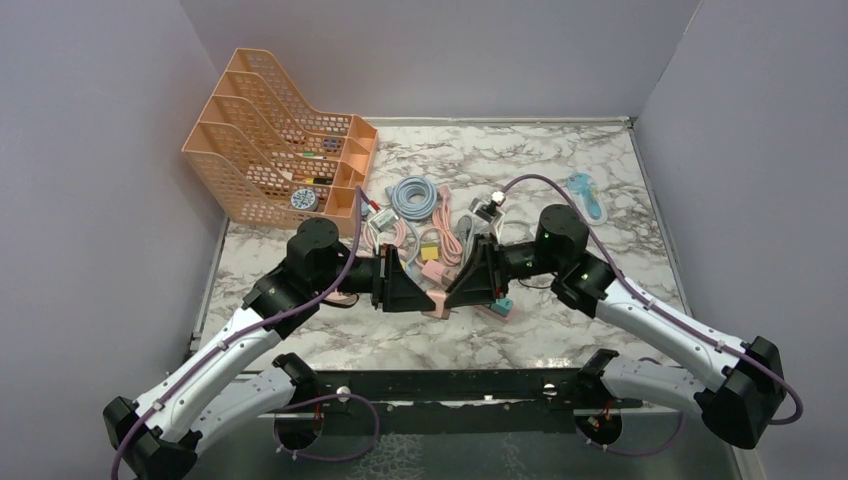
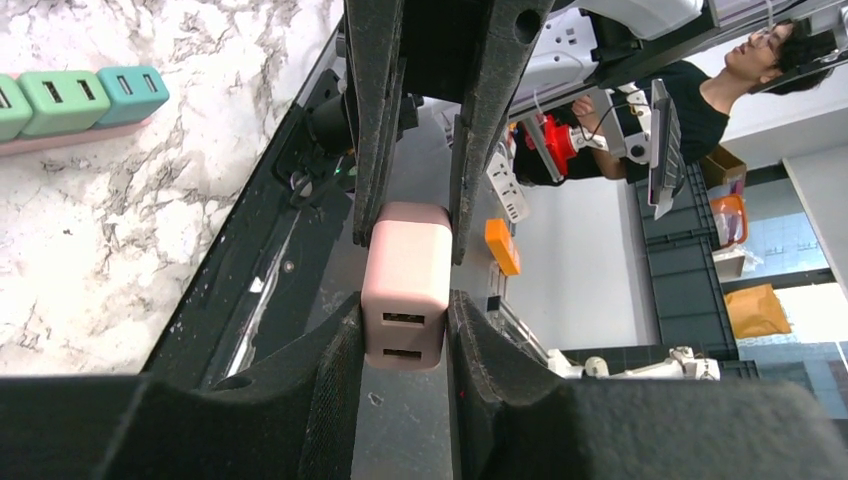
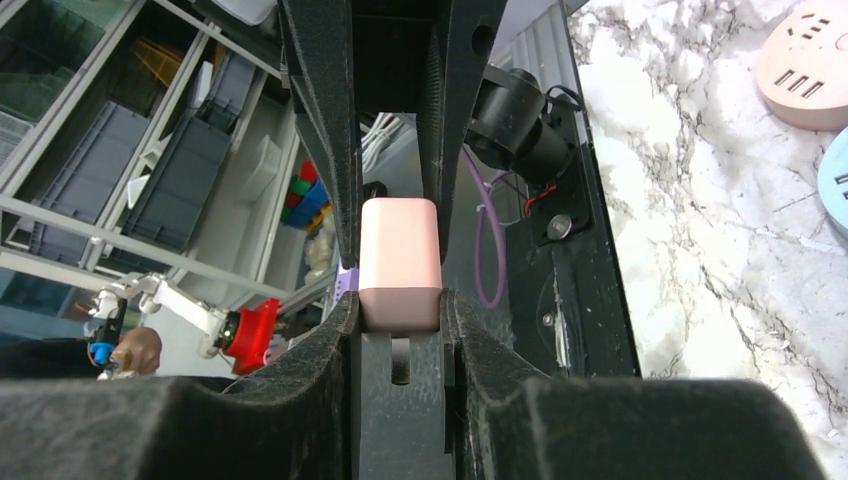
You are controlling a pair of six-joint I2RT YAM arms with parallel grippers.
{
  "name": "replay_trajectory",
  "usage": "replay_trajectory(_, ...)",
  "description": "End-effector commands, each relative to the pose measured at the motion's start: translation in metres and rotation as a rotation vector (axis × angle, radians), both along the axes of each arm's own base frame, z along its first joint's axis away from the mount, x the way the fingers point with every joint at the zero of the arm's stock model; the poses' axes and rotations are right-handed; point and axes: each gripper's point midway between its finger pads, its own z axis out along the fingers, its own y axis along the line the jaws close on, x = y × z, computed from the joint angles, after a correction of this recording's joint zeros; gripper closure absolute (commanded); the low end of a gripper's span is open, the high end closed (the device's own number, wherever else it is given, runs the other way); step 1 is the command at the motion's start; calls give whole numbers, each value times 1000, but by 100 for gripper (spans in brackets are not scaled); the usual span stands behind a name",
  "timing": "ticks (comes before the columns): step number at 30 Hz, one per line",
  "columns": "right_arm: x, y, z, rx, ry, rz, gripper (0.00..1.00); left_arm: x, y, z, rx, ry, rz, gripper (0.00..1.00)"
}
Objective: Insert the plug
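A pink USB charger plug (image 1: 438, 303) hangs above the table's near middle, pinched from both sides. My left gripper (image 1: 424, 294) is shut on one end and my right gripper (image 1: 455, 293) on the other. In the left wrist view the plug (image 2: 405, 265) shows its two USB ports between my left gripper (image 2: 405, 312), with the right gripper's fingers (image 2: 375, 130) clamping the far end. In the right wrist view the plug (image 3: 400, 250) sits between my right gripper (image 3: 400, 308). A green and teal power strip (image 2: 70, 95) lies on the marble.
An orange file rack (image 1: 270, 150) stands at the back left. Coiled cables (image 1: 415, 195) and several adapters lie behind the grippers. A round pink socket hub (image 3: 805, 70) and a blue one (image 3: 835, 185) lie on the marble. A blue item (image 1: 588, 195) lies at the back right.
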Motion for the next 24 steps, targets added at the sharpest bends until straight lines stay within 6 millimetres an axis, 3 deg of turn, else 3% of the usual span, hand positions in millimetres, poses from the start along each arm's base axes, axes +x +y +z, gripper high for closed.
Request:
replay_trajectory(1,13,8,10,29,-59,-44,97,9,-2,-7,42,-27,31,97)
replay_trajectory(3,17,8,4,1,-48,-75,83,16,0,-12,76,-48,73,100)
replay_trajectory(6,28,3,-9,-52,-44,-170,52,31,7,-23,161,-86,164,100)
replay_trajectory(8,38,-3,-19,-97,-37,-269,39,44,16,-35,249,-114,235,100)
replay_trajectory(12,60,-25,-41,-210,-28,-483,33,69,49,-68,482,-152,398,100)
replay_trajectory(16,68,-48,-53,-282,8,-631,32,100,102,-96,755,-177,650,100)
replay_trajectory(19,70,-62,-60,-315,38,-708,32,113,132,-105,886,-167,780,100)
replay_trajectory(24,66,-73,-67,-342,81,-752,33,130,177,-103,1062,-149,969,100)
